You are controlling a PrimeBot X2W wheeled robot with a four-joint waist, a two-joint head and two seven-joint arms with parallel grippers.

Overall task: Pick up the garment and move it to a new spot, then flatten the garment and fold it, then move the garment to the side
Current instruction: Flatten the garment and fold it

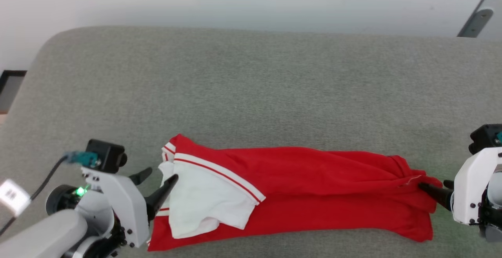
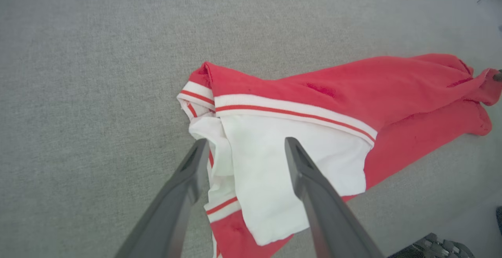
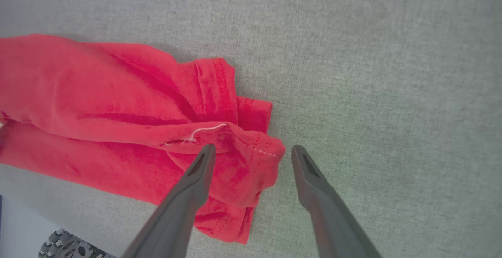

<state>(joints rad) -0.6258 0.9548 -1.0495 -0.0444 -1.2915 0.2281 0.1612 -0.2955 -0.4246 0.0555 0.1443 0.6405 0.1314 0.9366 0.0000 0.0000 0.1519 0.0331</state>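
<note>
Garment (image 1: 313,187) folded into a long band, stretched across the near edge of the grey cloth-covered table (image 1: 251,93), with a gripper at each end.

From where I stand, the red shirt runs left to right close to the robot. A white sleeve (image 1: 204,199) with red-and-white striped trim (image 1: 219,173) lies folded over its left end, and the rumpled red hem is bunched at the right end. The left gripper (image 2: 246,140) hangs over the sleeve with its jaws spread wide and nothing between them; one finger is above the white cloth, the other at the sleeve's outer edge. The right gripper (image 3: 253,147) is just as wide open at the hem, one finger over the red folds and the other over bare table. I cannot tell whether any fingertip touches the fabric.
</note>
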